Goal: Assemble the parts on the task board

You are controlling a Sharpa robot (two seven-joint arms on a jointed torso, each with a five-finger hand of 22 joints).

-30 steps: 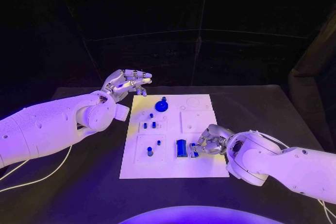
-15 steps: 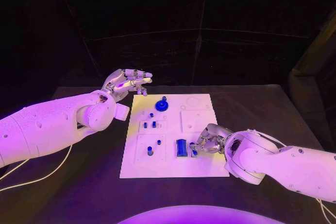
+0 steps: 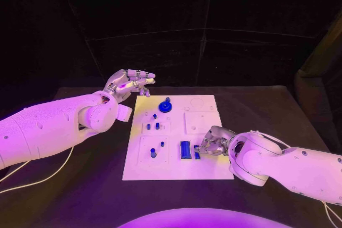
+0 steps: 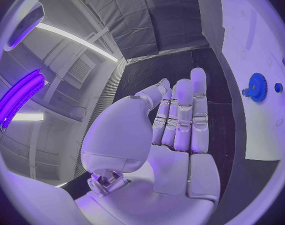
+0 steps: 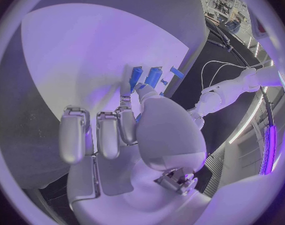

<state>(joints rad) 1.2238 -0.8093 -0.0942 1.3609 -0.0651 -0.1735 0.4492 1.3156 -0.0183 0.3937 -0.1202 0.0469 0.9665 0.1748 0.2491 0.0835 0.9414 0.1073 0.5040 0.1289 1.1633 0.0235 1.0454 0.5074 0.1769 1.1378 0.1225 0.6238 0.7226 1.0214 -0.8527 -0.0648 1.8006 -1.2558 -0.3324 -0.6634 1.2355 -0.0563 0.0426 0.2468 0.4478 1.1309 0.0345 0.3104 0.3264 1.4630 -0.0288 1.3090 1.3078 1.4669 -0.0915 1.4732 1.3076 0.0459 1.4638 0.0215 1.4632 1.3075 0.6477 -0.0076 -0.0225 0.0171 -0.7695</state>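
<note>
- While it hovers above the black surface (image 3: 85, 163) just off the far left corner of the task board (image 3: 203, 168), the left hand (image 3: 128, 83) holds nothing; the left wrist view shows its fingers (image 4: 183, 112) straight and side by side, palm bare.
- On the board's left half, small blue pegs (image 3: 152, 125) stand in the middle panel, and two more blue pieces (image 3: 153, 152) sit in the near-left panel.
- Farther back, near the board's middle, the blue gear (image 3: 165, 107) lies flat.
- At the near edge of the board lies a blue block (image 3: 185, 150), with a second blue part (image 3: 196, 152) just beside it.
- That second part seems pinched by the right hand (image 3: 212, 144); the right wrist view shows fingertips (image 5: 126, 87) touching the blue pieces, the other fingers curled beside.
- Judging by this, the step in hand is seating or gripping that near part.
- Next, I would expect a careful, upright press or lift, without nudging the neighbouring block.
</note>
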